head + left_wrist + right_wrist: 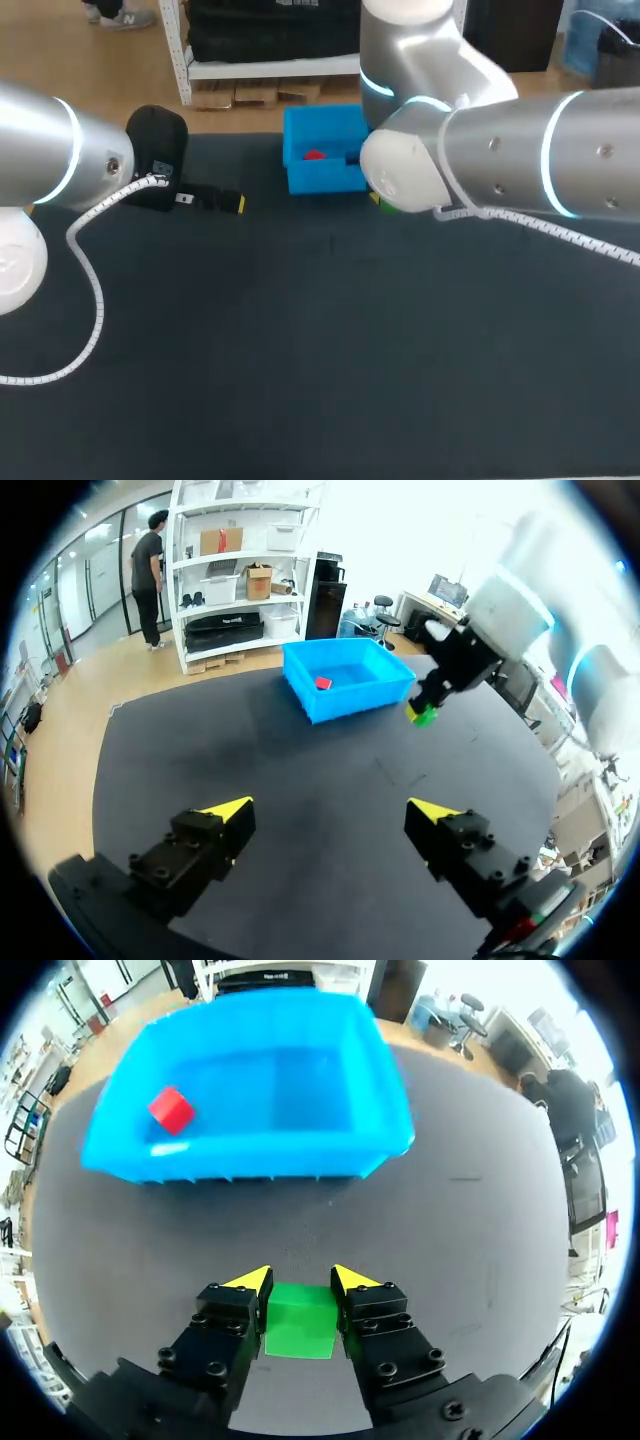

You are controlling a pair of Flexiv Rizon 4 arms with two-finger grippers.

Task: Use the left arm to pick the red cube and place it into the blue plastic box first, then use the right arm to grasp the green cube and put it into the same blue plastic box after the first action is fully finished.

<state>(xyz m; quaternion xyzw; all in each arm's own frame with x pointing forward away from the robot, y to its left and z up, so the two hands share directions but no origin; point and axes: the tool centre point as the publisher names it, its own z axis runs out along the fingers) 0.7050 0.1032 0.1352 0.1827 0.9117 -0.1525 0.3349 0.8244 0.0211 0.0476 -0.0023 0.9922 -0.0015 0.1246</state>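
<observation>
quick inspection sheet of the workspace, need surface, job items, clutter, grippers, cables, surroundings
surface: dark table top, flat.
job's things: red cube lies inside the blue plastic box; green cube is outside the box, on the near side of its wall, held between fingers.
clutter: nothing seen.
grippers: left gripper open, holding nothing; right gripper shut on the green cube.
cables: white coiled cable loops down from the left arm over the table; second coiled cable runs along the right arm.
surroundings: nothing seen reaching over the table.
</observation>
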